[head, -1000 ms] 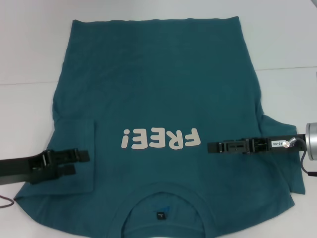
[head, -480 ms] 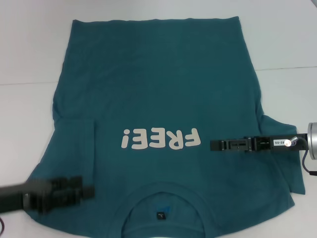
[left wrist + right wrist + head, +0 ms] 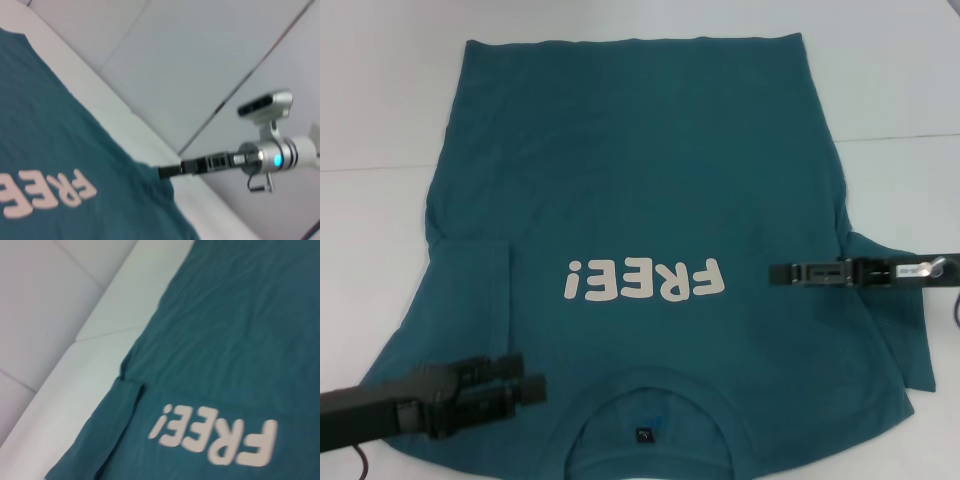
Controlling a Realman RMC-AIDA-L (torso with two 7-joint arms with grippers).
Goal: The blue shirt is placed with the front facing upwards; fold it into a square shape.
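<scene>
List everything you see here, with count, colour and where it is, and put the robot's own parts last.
shirt: one, teal-blue, spread flat front up across the table, collar toward the robot, left sleeve folded in over the body.
print: one, white "FREE!", mid-chest on the shirt.
label: one, dark, inside the collar.
table: one, white, under the shirt.
left gripper: one, black, open, over the shirt's left shoulder beside the collar.
right gripper: one, black, over the shirt to the right of the print.

The blue shirt (image 3: pixel 640 190) lies flat on the worktop (image 3: pixel 380 100); left gripper (image 3: pixel 530 378) open near collar, right gripper (image 3: pixel 775 273) over its right side
</scene>
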